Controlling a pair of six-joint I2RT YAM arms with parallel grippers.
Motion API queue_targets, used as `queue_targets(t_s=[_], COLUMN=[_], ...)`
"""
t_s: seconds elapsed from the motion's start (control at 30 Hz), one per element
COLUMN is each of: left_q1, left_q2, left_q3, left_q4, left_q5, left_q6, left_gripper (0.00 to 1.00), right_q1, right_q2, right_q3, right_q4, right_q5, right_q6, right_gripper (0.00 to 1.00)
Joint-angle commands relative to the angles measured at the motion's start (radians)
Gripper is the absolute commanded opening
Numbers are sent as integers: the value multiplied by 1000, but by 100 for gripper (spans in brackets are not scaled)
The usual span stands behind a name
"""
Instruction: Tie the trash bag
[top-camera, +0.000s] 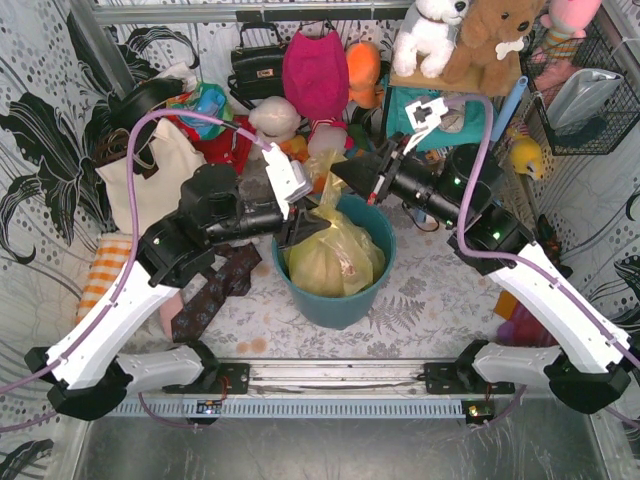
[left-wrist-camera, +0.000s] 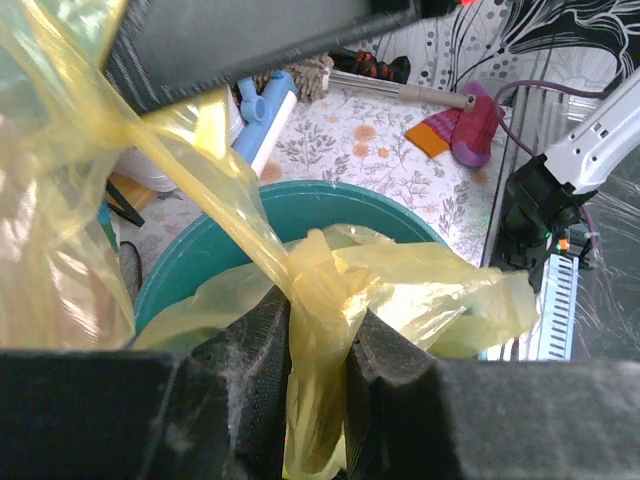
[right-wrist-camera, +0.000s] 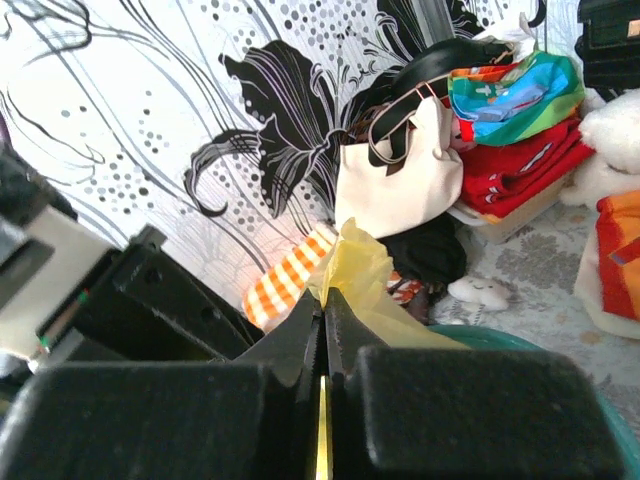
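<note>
Left fingers (left-wrist-camera: 255, 370) and right fingers (right-wrist-camera: 290, 345) each pinch one end of the trash bag (top-camera: 330, 255) tight, held apart above the bin (top-camera: 335, 310), maybe for knotting.

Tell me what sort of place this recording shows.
Probably a staged test booth, not a home: patterned sheets wall it in, stuffed toys crowd the back, and a metal rail spans the near edge.

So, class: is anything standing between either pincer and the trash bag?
Nothing visible. The left pincer clamps a twisted strand of the bag over the bin; the right pincer pinches another flap.
</note>
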Motion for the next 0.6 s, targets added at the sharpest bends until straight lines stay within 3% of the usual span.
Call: queue_targets(t_s=[0.0,0.23,0.57], left_q1=[4,0,-78], left_q2=[-26,-43,-18], left_q3=[-13,-21,-65], left_q4=[89,212,358], left_q5=[-28,20,-50], left_q6=[-1,-62,-92], left_gripper=[30,28,28], right_q1=[5,21,76], right_q2=[47,50,124], right_q3=[131,115,174], right_q4=[-67,-73,-140], right_q5=[58,165,200], right_q6=[117,196,301], right_gripper=[0,0,0])
